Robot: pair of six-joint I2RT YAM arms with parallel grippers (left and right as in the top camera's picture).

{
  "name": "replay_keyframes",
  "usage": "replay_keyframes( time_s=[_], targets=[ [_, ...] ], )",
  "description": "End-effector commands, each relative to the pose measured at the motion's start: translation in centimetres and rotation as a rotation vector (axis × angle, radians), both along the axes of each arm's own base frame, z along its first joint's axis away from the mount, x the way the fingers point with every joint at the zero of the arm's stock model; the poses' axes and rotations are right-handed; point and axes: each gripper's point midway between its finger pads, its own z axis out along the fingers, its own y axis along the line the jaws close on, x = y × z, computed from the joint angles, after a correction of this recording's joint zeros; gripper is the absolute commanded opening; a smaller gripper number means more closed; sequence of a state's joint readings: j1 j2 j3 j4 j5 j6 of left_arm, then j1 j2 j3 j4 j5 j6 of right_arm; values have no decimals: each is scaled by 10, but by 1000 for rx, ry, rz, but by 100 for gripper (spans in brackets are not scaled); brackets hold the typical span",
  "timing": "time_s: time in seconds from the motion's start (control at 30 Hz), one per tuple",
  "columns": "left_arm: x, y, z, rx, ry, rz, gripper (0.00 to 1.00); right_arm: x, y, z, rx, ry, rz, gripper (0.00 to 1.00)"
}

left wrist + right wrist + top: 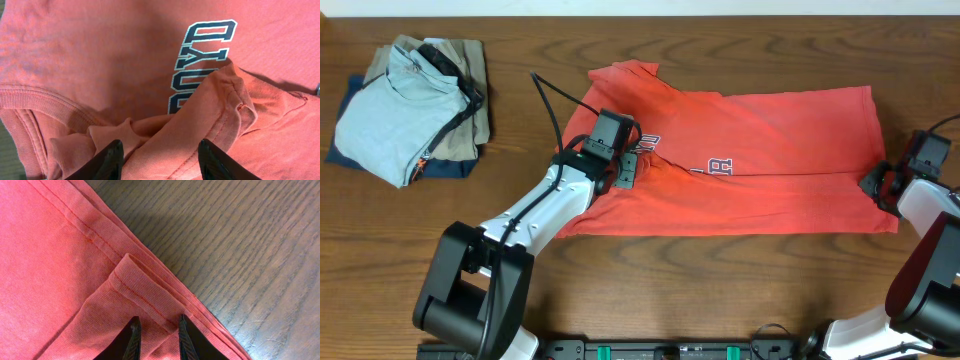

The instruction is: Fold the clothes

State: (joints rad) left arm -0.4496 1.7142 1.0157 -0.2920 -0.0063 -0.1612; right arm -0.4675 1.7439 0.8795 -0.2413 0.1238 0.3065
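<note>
- Shirt (770,140) lies flat on the table (720,285), with its long axis running side to side in the overhead view.
- Its sleeve (625,78) end points toward my left arm. Its hem (95,232) points toward my right arm.
- Navy lettering (200,55) runs along that same axis, mid-chest.
- My left gripper (159,150) sits over the sleeve end, just beside the lettering.
- Its fingers (112,157) are partly open, and a raised, stitched fold (220,100) of red cloth is bunched between them.
- My right gripper (157,325) is at the hem's near corner, on the shirt's far right edge.
- Those fingers (134,335) stand narrow, open around a small turned-over flap of hem. Bare wood lies just beyond it.
- A pile (415,110) of other clothes lies well apart, at the far left.
</note>
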Motion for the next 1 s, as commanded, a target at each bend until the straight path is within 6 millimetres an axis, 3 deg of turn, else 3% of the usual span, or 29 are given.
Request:
replay_keyframes(
  time_s=[0.0, 0.43, 0.97],
  targets=[
    [4, -1, 10, -16, -18, 16, 50, -2, 1, -4, 7, 9, -2, 26],
    [4, -1, 10, -15, -18, 16, 50, -2, 1, -5, 7, 10, -2, 33],
    [4, -1, 10, -15, -18, 16, 50, -5, 2, -7, 5, 19, -5, 32]
  ],
)
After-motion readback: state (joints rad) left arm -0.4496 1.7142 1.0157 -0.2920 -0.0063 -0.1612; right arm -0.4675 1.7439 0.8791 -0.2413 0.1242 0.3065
